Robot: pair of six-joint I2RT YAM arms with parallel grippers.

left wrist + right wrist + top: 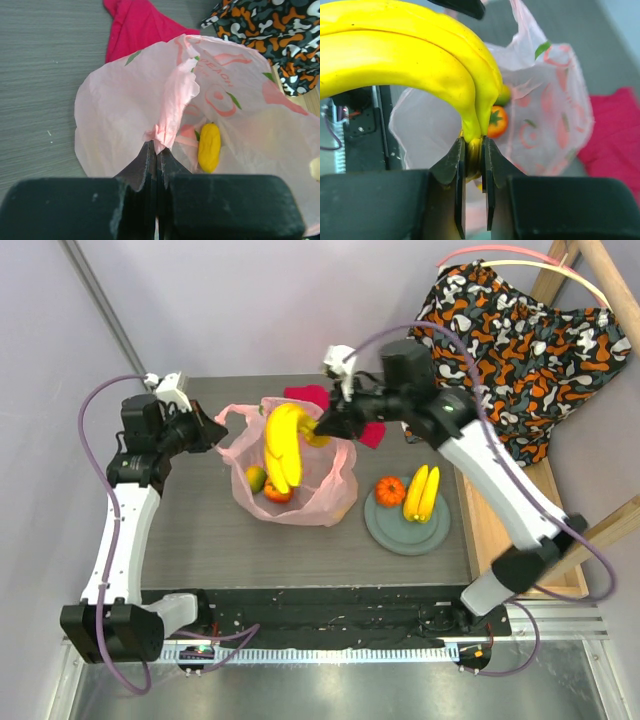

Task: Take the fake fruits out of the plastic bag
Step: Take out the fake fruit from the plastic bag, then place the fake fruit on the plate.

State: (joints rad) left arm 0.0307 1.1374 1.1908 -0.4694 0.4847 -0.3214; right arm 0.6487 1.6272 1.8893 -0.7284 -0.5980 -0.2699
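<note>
Right gripper (474, 145) pinches the stem of the shiny yellow plastic banana bunch (410, 55) over the thin pink plastic bag (555, 115), whose edge the left gripper (156, 150) squeezes tight, but that small grip may slip and drop the bananas back inside.

bright even light, wrist foregrounds softly blurred.

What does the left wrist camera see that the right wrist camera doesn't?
Only the left wrist view shows the left gripper pinched shut on the edge of the plastic bag, plus a black-and-orange patterned cloth. Only the right wrist view shows the right gripper clamping a banana bunch by its stem, with an orange fruit and a green fruit in the bag behind it. Both show the pink bag and the red cloth.
</note>
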